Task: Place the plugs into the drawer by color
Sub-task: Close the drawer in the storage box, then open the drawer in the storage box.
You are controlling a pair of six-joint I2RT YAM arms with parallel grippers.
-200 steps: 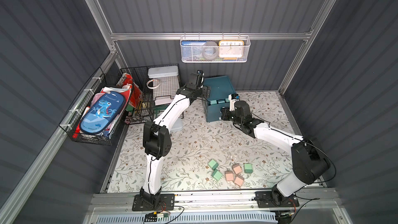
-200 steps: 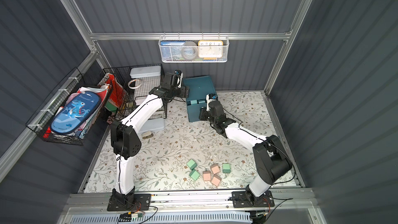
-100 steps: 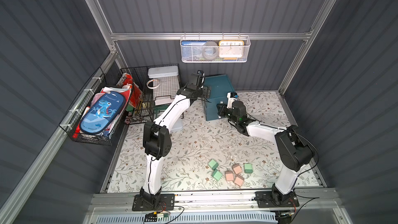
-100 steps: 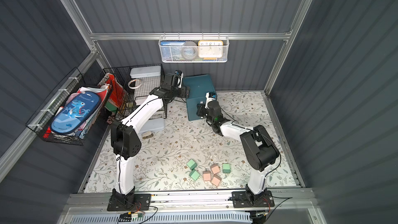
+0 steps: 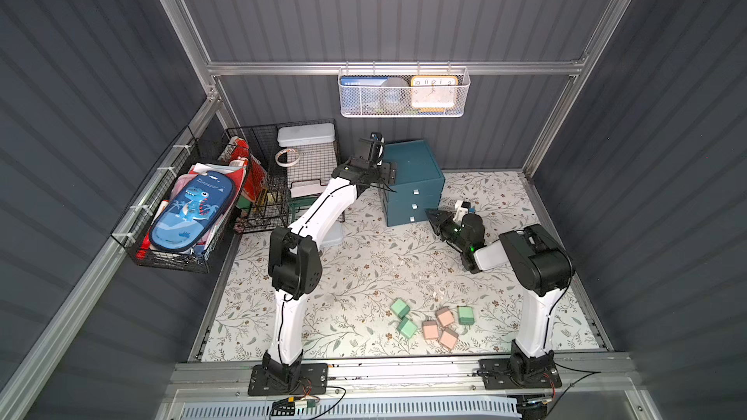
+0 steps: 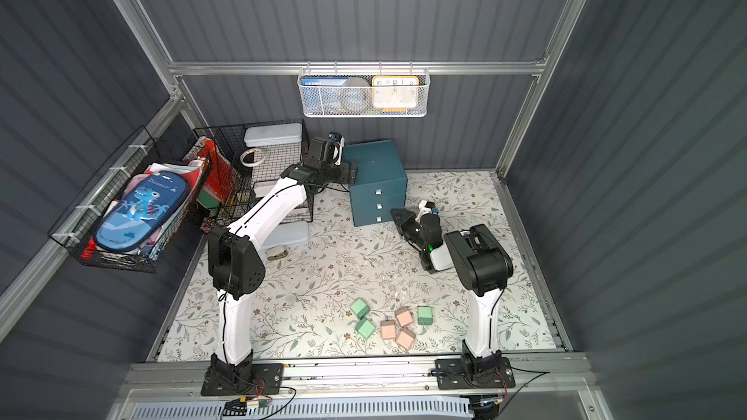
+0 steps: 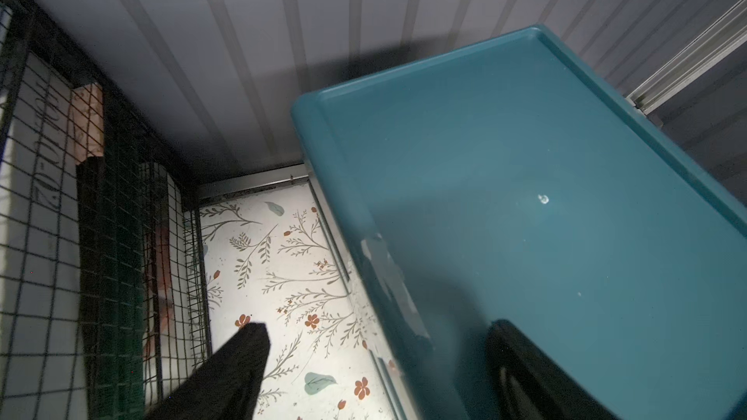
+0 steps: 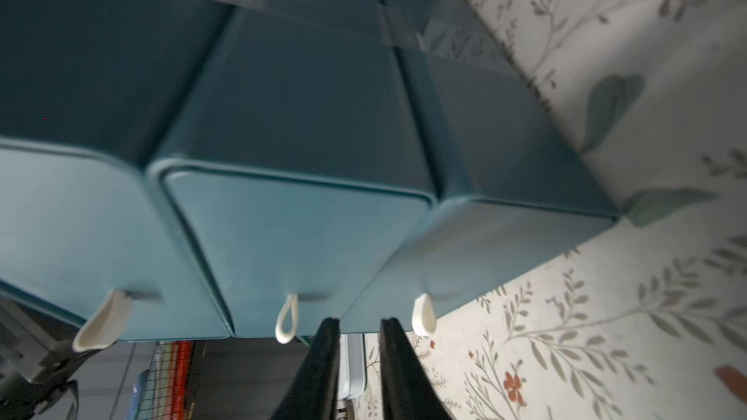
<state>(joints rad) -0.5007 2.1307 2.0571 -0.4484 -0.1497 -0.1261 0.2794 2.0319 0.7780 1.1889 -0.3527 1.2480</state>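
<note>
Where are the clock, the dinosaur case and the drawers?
Clock (image 5: 433,92): in a top view, on its face.
Dinosaur case (image 5: 189,208): in a top view, on the dinosaur picture.
Drawers (image 5: 412,163): in a top view, on the flat top.

Both top views bright, evenly lit and sharp; wrist views dim, shadowed; the drawer (image 8: 291,236) looks soft, perhaps motion blur; edges bow.

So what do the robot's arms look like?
Both are white tubes joined by chunky black joints. A thin black cable runs along the left arm and the right arm. A tiny green light glows by the right wrist. The right end effector has two black, pointed fingers.
</note>
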